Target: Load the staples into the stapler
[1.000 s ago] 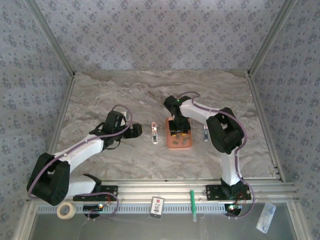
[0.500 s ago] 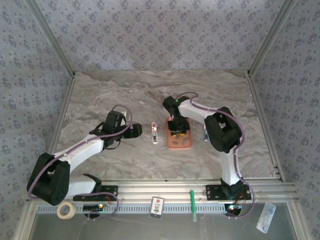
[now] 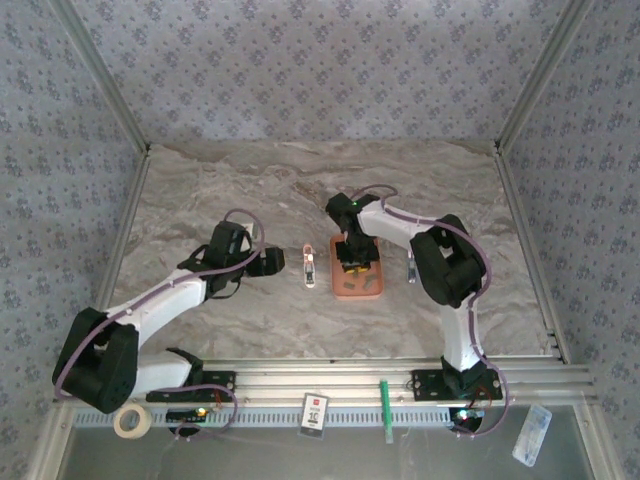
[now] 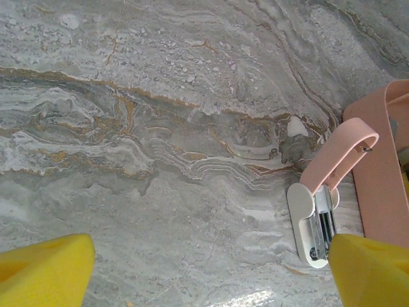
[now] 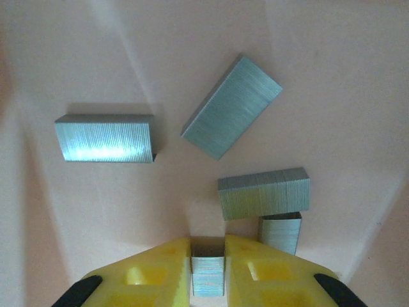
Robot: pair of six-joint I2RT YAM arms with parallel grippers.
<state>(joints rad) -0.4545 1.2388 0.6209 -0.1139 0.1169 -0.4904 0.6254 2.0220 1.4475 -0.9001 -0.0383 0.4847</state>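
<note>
Right, table (image 3: 230, 190): the far half and left side are bare marble, so you have plenty of room to swing there. The tray (image 3: 366, 291) sits mid-table, well clear of every table edge. The right claw (image 5: 208, 259) is down inside it, nearly closed, pinching one staple strip (image 5: 208, 278) between the yellow pads (image 5: 160, 275). Four loose staples (image 5: 232, 115) lie on the tray floor. Two of them touch each other, and the nearest sits just beside your right pad, so it's tight there. The tray walls rise close on both sides. The stapler (image 4: 314, 220) lies on the table just beside the tray's left edge, lid lifted and silver rail exposed, between the tray and the left claw (image 4: 208, 272). The left claw is spread wide and holds nothing; one pad overlaps the stapler's end in the wrist view. A small pale object (image 3: 411, 268) lies right of the tray; can't tell what it is.
</note>
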